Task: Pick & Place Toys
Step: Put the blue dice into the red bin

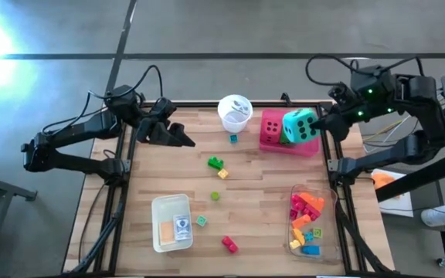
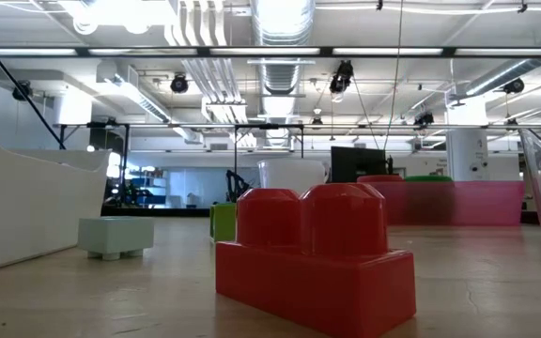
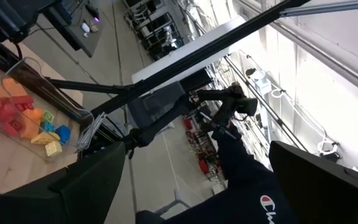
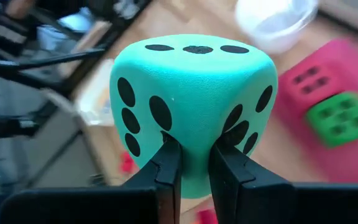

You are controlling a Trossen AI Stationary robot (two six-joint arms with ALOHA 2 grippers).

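right wrist view shows jaws pinching teal die (image 4: pixel 194 106); left jaws spread.

Overhead looks straight down; low view level behind red brick (image 2: pixel 315 258), seen overhead too.

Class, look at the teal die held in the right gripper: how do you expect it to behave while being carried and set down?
The teal die is probably soft and light: the right gripper pinches only a small fold at its edge, and the fingers dent it. Its rounded corners suggest it may tumble when released over the pink tray. The shallow pinch could slip.
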